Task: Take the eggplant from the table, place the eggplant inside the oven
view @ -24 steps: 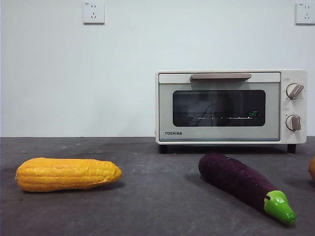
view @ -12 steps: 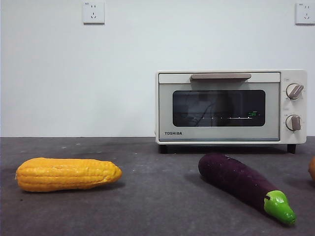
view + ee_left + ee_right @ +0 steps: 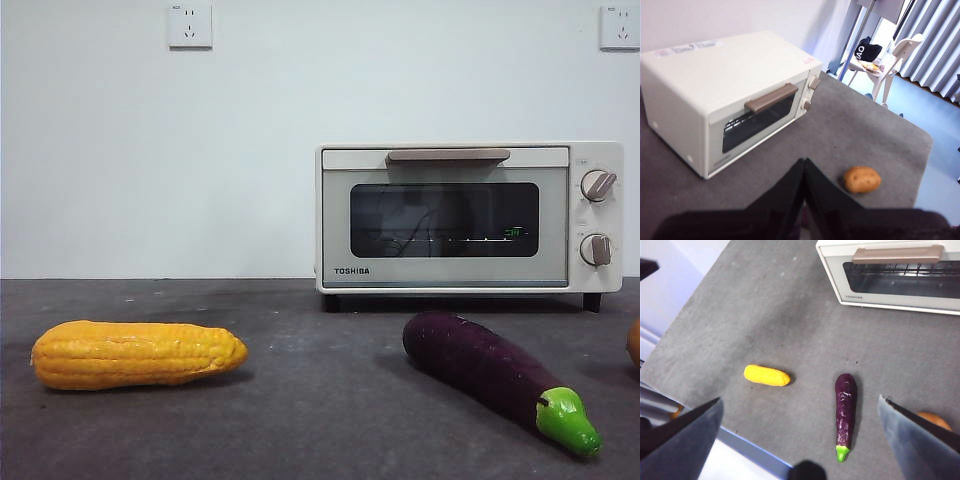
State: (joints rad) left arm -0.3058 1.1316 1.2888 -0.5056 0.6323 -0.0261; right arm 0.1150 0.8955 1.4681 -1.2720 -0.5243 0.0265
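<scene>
The dark purple eggplant point(image 3: 487, 371) with its green stem cap lies on the grey table point(image 3: 310, 420), in front of the cream-white oven point(image 3: 470, 215), whose glass door is closed. Neither arm shows in the front view. High above the table, my right gripper point(image 3: 800, 400) hangs open and empty, with the eggplant point(image 3: 845, 407) far below between its spread jaws and the oven point(image 3: 890, 270) beyond. My left gripper point(image 3: 804, 164) is shut with nothing in it, raised in front of the oven point(image 3: 725, 95).
A yellow corn cob point(image 3: 137, 354) lies on the table's left side, also seen as the corn point(image 3: 766, 375) from above. A brown-orange potato-like thing point(image 3: 862, 180) sits right of the eggplant, at the front view's right edge point(image 3: 634, 343). The table's near edge point(image 3: 755, 450) is close to the eggplant's stem.
</scene>
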